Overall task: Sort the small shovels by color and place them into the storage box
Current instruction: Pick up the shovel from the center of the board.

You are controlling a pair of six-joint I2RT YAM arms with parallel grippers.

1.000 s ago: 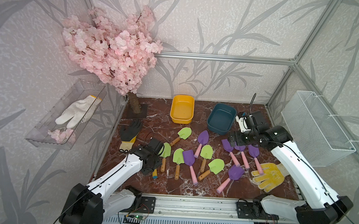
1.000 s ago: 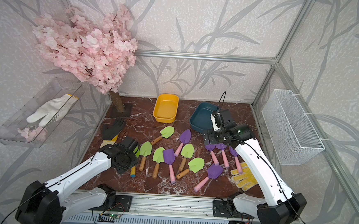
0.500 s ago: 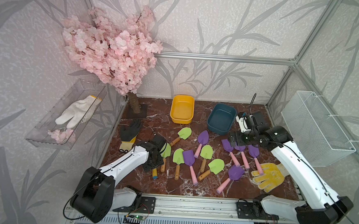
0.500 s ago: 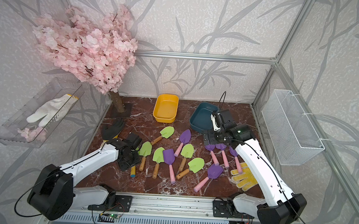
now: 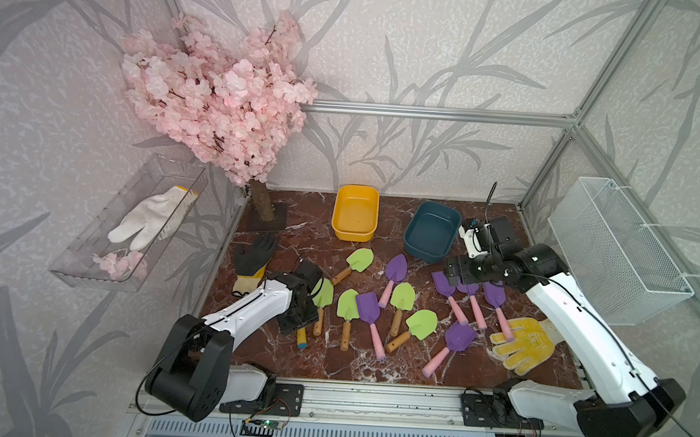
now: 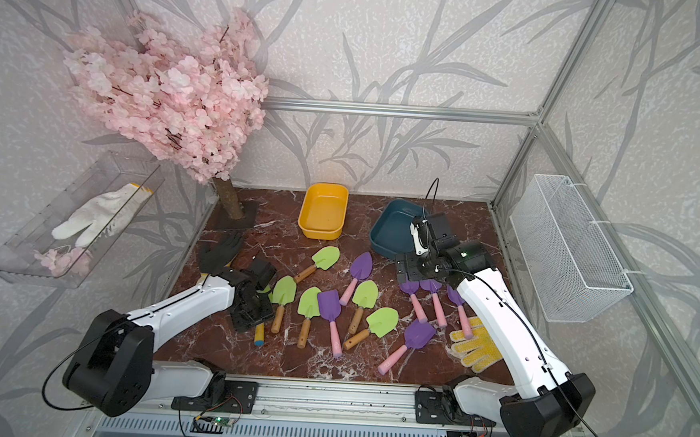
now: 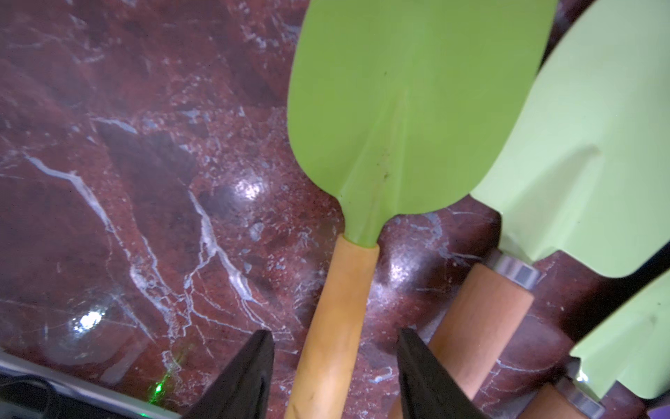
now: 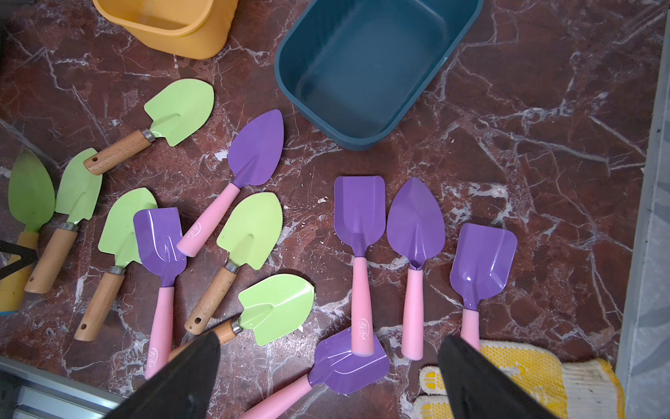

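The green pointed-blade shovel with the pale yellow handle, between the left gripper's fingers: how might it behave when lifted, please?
The green pointed-blade shovel looks rigid, so it probably won't flop. Its round, smooth handle may twist in the left gripper. Gripped on the handle, the broad blade may tip downward.
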